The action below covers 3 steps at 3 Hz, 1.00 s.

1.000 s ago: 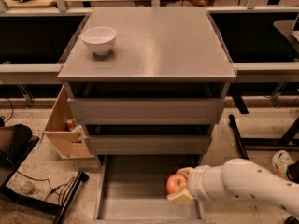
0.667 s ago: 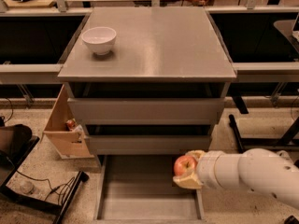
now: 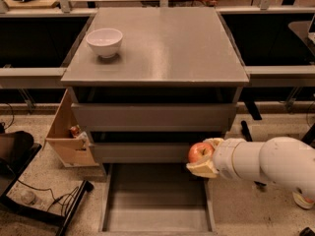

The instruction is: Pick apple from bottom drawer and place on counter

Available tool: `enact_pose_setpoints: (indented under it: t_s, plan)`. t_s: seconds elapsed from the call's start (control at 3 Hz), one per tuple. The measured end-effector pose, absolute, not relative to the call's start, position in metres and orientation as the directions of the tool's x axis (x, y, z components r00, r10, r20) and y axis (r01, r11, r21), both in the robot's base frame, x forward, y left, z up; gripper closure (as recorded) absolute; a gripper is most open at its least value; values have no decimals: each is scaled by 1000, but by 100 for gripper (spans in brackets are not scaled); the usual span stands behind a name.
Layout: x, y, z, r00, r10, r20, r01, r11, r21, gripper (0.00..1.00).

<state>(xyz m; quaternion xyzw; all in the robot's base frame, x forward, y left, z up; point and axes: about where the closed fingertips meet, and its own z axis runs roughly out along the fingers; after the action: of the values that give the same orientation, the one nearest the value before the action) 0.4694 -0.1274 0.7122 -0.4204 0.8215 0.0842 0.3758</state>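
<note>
The red apple with yellowish patches is held in my gripper, which is shut on it. The gripper comes in from the right on a white arm and holds the apple in front of the middle drawer's right end, above the right rear corner of the open bottom drawer. The bottom drawer is pulled out and its grey tray shows nothing inside. The grey counter lies above, well higher than the apple.
A white bowl stands on the counter's left front part. A cardboard box sits left of the cabinet. Black cables and a stand lie on the floor at the lower left. Dark shelving flanks both sides.
My gripper has lifted the apple up out of the bottom drawer, to the height of the middle drawer's front, and shifted slightly right.
</note>
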Motion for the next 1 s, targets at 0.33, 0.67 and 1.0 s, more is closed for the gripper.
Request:
enact_pose_setpoints:
  t_s: [0.33, 0.67, 1.0]
  plan:
    - [495, -139, 756, -343, -680, -648, -740, 620, -260, 100]
    - [564, -145, 819, -384, -702, -600, -714, 637, -289, 100]
    - [619, -119, 859, -393, -680, -619, -705, 655, -272, 100]
